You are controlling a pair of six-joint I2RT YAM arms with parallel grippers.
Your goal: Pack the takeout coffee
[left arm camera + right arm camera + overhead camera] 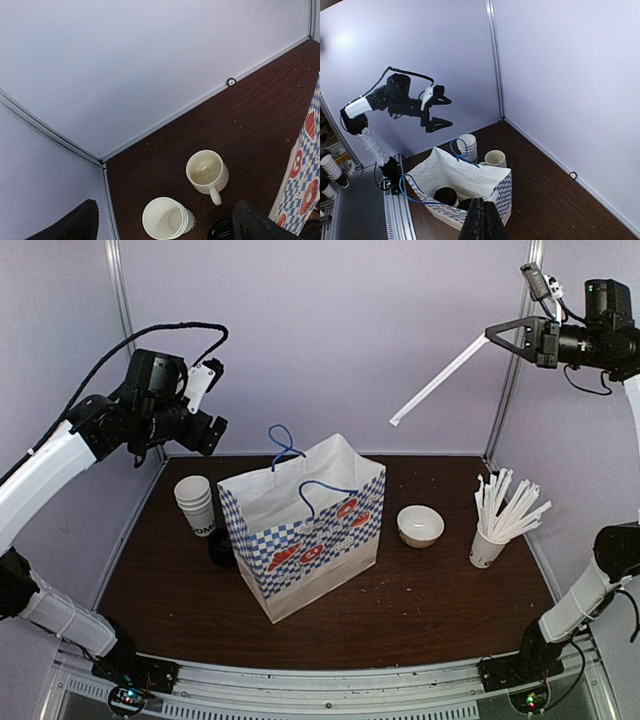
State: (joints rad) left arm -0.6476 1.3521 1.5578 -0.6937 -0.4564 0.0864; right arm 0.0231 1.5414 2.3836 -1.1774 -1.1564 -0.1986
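From the overhead camera I have the left gripper [210,435] raised over the table's back-left corner, jaws spread wide with nothing between them, near a stack of paper cups [195,502]. The right gripper [492,335] sits high at the back right, pinched on a wrapped straw [440,375] that slants down toward the middle of the scene. The checkered paper bag [300,535] stands open mid-table, with a white bowl [420,525] and a cup of straws [487,540] to its right. My left wrist camera shows its fingers [252,222] far apart at the bottom edge, a cream mug [206,170] and the cup stack on the table below. My right wrist camera looks past its closed fingertips into the bag, where the takeout coffee [445,196] shows its black lid inside.
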